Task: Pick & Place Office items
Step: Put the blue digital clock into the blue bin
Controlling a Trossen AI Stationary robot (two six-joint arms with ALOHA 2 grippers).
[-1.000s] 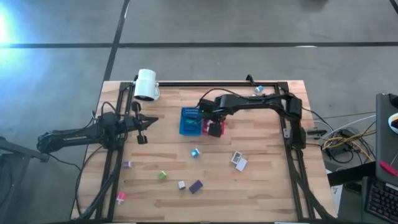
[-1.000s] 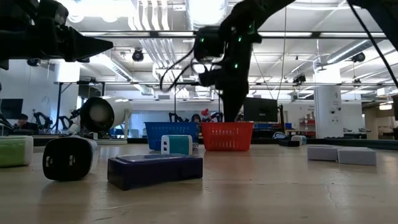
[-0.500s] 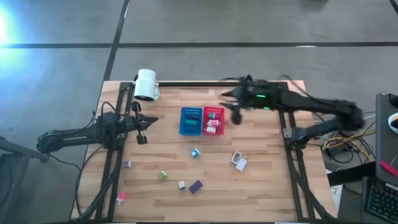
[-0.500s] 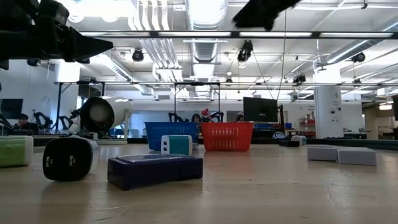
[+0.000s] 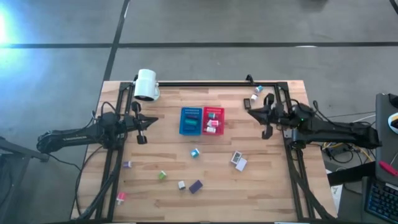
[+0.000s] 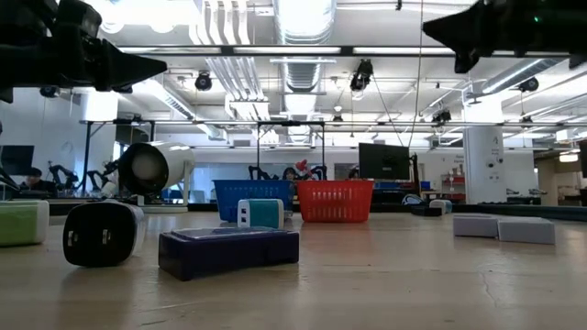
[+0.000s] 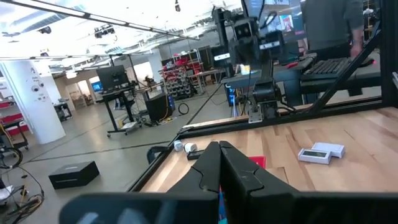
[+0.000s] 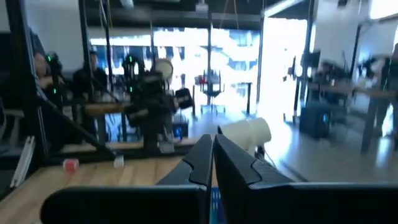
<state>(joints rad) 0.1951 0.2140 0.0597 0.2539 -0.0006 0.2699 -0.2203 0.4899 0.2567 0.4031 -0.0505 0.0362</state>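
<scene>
Two bins: blue (image 5: 190, 121), red (image 5: 212, 121); one lamp (image 5: 146, 84).

Robotics lab — open hall, exposed ceiling ducts (image 6: 229, 69), monitors on stands (image 6: 382, 161), other robot rigs (image 7: 252, 43)

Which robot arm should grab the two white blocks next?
Probably the right. The right gripper, fingers shut, sits at the right edge, nearer the white blocks than the left gripper waiting across the table.

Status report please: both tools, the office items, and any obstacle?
Left tool shut, waiting left. Right tool shut, empty, at right. Office items loose on table; some in red bin.
</scene>
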